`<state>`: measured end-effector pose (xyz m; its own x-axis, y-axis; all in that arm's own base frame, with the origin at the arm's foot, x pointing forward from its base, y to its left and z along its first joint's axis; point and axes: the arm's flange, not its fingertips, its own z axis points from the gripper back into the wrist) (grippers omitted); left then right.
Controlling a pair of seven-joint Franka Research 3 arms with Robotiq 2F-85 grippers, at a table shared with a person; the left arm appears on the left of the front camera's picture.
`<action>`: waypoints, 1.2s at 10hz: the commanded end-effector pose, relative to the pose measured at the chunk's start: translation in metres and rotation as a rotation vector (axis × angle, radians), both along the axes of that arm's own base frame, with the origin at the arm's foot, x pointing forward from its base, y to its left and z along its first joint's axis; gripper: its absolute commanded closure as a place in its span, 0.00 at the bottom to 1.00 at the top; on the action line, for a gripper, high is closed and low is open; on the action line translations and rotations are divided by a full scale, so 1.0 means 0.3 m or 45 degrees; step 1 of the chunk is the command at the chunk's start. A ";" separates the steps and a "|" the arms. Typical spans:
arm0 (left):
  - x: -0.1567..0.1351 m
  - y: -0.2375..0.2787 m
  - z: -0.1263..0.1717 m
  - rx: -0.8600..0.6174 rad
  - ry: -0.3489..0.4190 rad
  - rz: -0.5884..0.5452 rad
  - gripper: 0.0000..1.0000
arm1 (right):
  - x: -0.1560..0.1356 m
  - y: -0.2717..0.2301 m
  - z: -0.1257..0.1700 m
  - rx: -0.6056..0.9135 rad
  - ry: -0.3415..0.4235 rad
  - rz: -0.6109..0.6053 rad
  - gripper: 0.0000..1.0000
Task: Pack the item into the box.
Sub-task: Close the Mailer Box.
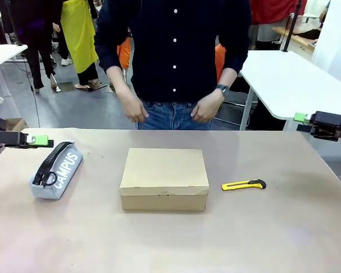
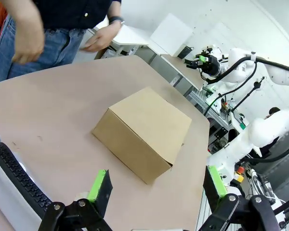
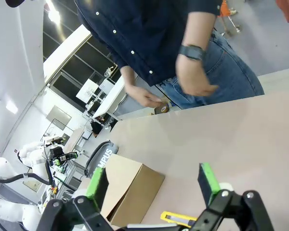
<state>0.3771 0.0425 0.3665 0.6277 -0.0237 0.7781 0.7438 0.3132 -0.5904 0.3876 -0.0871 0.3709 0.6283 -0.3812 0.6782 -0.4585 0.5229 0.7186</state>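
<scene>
1. The box (image 1: pixel 164 178) sits mid-bench, lid flap down; its inside is hidden, so I cannot tell where the stapler is.
2. My left jaws (image 2: pixel 156 185) stand wide open, holding nothing; my right jaws (image 3: pixel 153 180) likewise.
3. The grey pouch (image 1: pixel 57 170) lies left of the box, the yellow knife (image 1: pixel 243 185) right; the person's hands (image 1: pixel 207 108) hover blurred beyond the bench (image 1: pixel 273 233).

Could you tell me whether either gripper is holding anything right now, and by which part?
Nothing is held. The left gripper and the right gripper both stand open with empty jaws, off to the sides of the closed box.
</scene>
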 end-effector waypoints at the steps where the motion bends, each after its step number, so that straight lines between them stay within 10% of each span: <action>1: -0.002 -0.002 0.008 0.012 -0.007 0.001 0.00 | -0.002 0.002 0.009 -0.013 -0.001 -0.003 0.00; 12: -0.002 -0.002 0.008 0.012 -0.007 0.001 0.00 | -0.002 0.002 0.009 -0.013 -0.001 -0.003 0.00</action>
